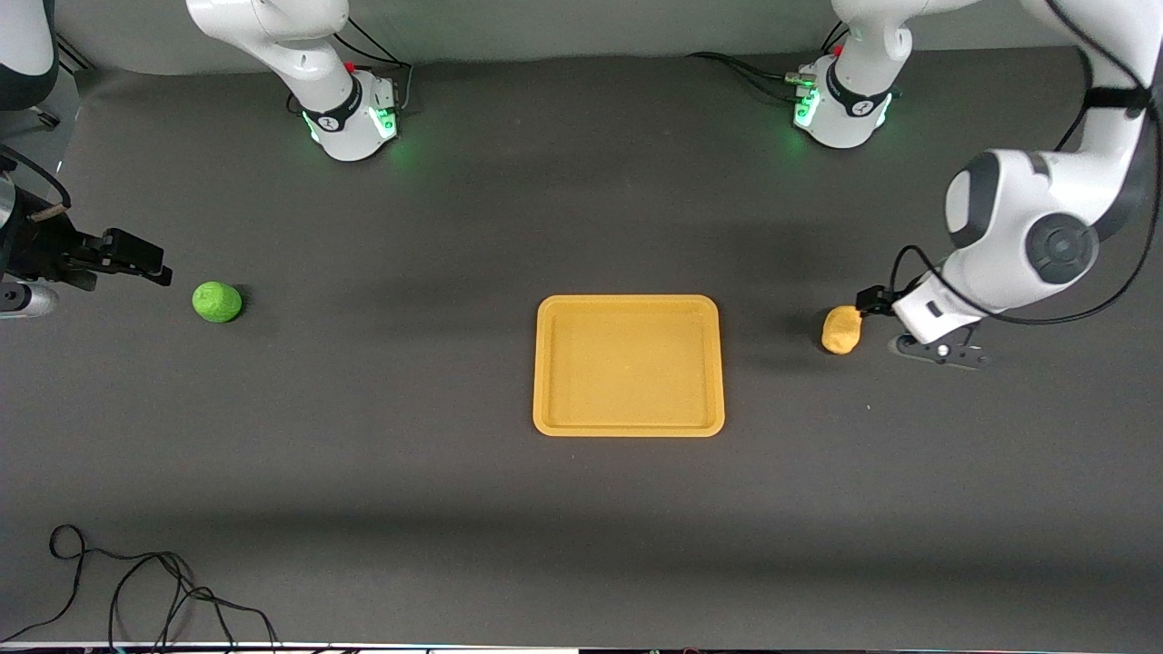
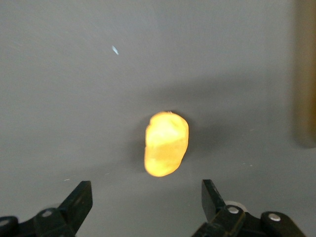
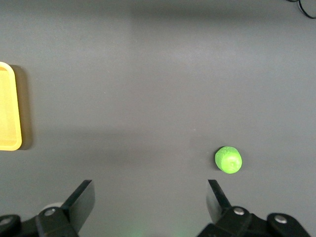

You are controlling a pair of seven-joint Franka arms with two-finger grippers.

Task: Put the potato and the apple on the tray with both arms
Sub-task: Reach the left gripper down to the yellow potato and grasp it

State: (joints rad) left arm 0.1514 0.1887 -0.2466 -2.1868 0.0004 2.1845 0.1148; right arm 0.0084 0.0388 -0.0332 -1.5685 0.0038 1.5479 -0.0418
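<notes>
Front view: left hand (image 1: 872,320) wide open beside potato (image 1: 841,329); right hand (image 1: 150,265) open nr apple (image 1: 217,302).

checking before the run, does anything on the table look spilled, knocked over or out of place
Nothing stands out: the tray lies flat and empty, with the apple and potato whole on the table.

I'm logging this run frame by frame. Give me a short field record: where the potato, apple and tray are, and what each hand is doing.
potato: on the table, beside the tray toward the left arm's end, not gripped
apple: on the table, toward the right arm's end, not gripped
tray: mid-table, nothing on it
left hand: open, close by the potato, touching nothing
right hand: open, near the apple, touching nothing
task: neither item on the tray yet
</notes>
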